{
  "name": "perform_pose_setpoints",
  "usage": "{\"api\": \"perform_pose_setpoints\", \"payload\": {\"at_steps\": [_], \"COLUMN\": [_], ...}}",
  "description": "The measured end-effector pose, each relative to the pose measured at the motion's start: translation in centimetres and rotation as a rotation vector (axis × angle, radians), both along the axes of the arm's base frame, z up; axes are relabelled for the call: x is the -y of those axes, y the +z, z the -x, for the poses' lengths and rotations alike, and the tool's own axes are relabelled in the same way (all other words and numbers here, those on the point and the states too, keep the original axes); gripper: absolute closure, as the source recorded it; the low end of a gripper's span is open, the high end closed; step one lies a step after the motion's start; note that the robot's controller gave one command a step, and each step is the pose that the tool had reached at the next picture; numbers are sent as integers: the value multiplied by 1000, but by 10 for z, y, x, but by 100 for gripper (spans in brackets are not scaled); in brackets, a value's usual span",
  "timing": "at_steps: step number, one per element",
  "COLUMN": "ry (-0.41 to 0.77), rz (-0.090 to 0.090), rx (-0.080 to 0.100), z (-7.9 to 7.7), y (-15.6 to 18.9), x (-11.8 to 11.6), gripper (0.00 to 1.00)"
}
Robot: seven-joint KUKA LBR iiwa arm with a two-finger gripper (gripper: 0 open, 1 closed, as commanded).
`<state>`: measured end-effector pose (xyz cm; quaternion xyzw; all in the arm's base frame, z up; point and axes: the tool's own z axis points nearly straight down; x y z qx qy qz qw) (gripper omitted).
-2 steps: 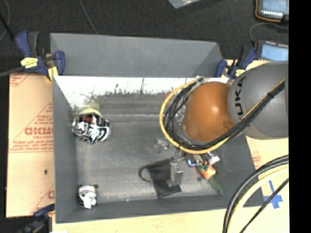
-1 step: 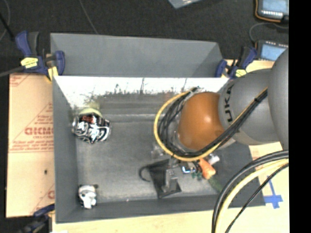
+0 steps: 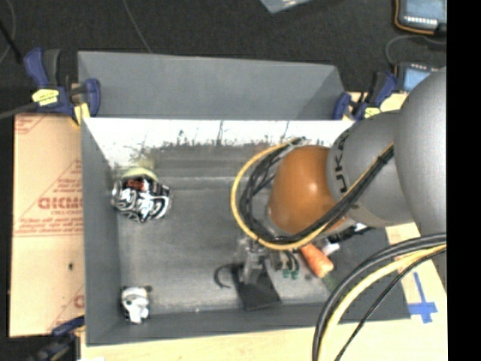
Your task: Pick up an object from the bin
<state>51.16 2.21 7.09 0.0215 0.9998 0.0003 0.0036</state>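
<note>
My gripper [image 3: 252, 263] reaches down to the bin floor near the front wall, right of the middle, under the orange wrist cover. A flat black piece [image 3: 259, 293] lies just in front of it, and a thin black curved thing [image 3: 222, 277] sits at its left. Whether either touches the gripper is unclear. An orange carrot-like stick [image 3: 317, 260] and some small green bits [image 3: 290, 274] lie close on its right, partly under the arm.
A black-and-white patterned ball [image 3: 140, 198] with a red spot on top rests by the left wall. A small white figure [image 3: 135, 304] stands in the front left corner. The arm and its cables cover the bin's right side.
</note>
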Motion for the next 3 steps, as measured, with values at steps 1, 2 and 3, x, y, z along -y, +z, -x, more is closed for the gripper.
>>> {"api": "perform_pose_setpoints", "payload": {"at_steps": [1, 2, 3], "ry": [0, 0, 0], "rz": [0, 0, 0], "rx": [0, -2, -6], "z": [0, 1, 2], "y": [0, 4, 21], "x": [0, 0, 0], "gripper": [100, 100, 100]}}
